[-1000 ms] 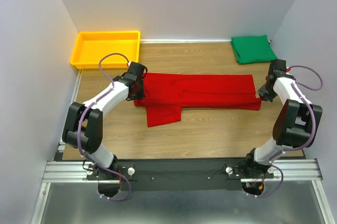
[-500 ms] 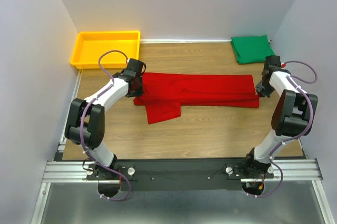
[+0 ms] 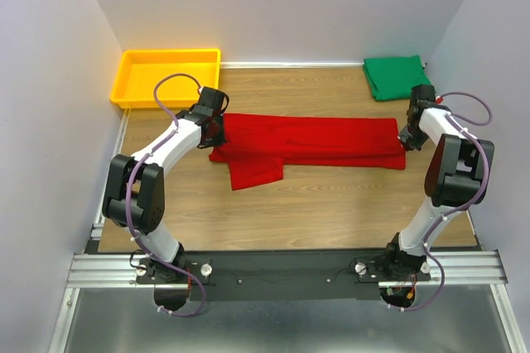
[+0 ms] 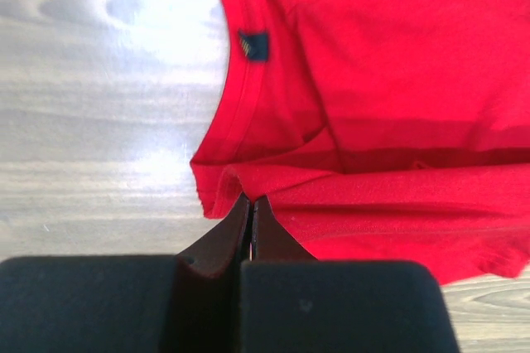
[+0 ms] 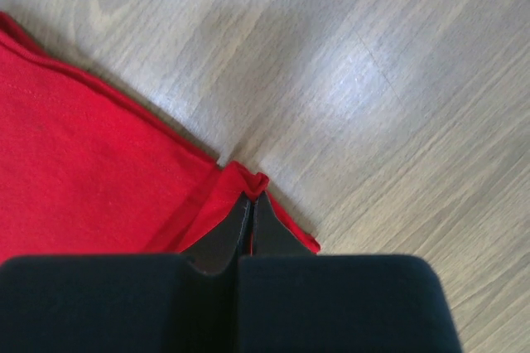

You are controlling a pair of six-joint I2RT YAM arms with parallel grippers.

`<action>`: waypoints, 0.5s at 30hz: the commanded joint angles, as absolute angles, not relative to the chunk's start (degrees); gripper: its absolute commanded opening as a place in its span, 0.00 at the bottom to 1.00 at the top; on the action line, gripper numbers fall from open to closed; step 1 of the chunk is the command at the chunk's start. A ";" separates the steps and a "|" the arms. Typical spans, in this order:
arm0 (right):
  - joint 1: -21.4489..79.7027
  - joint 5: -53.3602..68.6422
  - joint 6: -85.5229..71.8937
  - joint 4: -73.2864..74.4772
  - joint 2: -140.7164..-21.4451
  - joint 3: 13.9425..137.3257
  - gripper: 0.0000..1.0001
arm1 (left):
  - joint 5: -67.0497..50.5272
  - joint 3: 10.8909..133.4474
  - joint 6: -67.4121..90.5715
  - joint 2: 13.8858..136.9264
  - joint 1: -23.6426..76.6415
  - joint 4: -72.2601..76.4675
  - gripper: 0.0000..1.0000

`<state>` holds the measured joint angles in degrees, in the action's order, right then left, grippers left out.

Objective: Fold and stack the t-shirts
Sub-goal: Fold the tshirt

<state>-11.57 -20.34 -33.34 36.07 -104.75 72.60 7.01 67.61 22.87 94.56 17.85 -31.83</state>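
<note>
The red t-shirt [image 3: 310, 142] lies folded lengthwise across the middle of the table, one sleeve sticking out toward the front left. My left gripper [image 3: 217, 133] is shut on its left end near the collar [image 4: 248, 79]; the pinched fold shows in the left wrist view [image 4: 248, 197]. My right gripper [image 3: 404, 137] is shut on the shirt's right hem corner [image 5: 252, 183]. The green t-shirt [image 3: 397, 76] lies folded at the back right corner, apart from both grippers.
A yellow plastic tray [image 3: 132, 79] stands at the back left corner. Grey walls close in on the left, back and right. The wooden table [image 3: 331, 204] runs in front of the red shirt to the arm bases.
Both grippers have moved away from the arm bases, dragging the red shirt's near edge toward the back. The shirt now sits a little farther back and looks narrower.
</note>
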 commanded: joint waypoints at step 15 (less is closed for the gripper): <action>-10.55 -24.52 -31.99 34.98 -108.28 76.38 0.01 | 12.48 71.89 21.18 97.91 17.05 -32.87 0.00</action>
